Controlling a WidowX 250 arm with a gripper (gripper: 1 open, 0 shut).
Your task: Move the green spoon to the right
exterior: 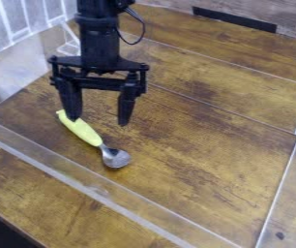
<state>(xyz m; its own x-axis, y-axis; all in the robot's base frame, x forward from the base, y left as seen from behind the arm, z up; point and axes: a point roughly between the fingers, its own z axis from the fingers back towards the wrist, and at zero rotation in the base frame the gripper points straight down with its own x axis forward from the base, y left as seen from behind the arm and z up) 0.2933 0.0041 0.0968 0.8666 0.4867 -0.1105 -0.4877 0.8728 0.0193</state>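
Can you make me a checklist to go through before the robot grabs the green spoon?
1. Green spoon on the table: ok.
2. Gripper open: ok, its fingers are spread wide.
3. Spoon free, not held yet: ok, the gripper isn't closed on it.
4. Silver bowl end in plain sight: ok.
5. Fingers low enough to grab: cannot tell, one view hides the height.
6. Spoon moved to the right: not ok, that job is still to do.
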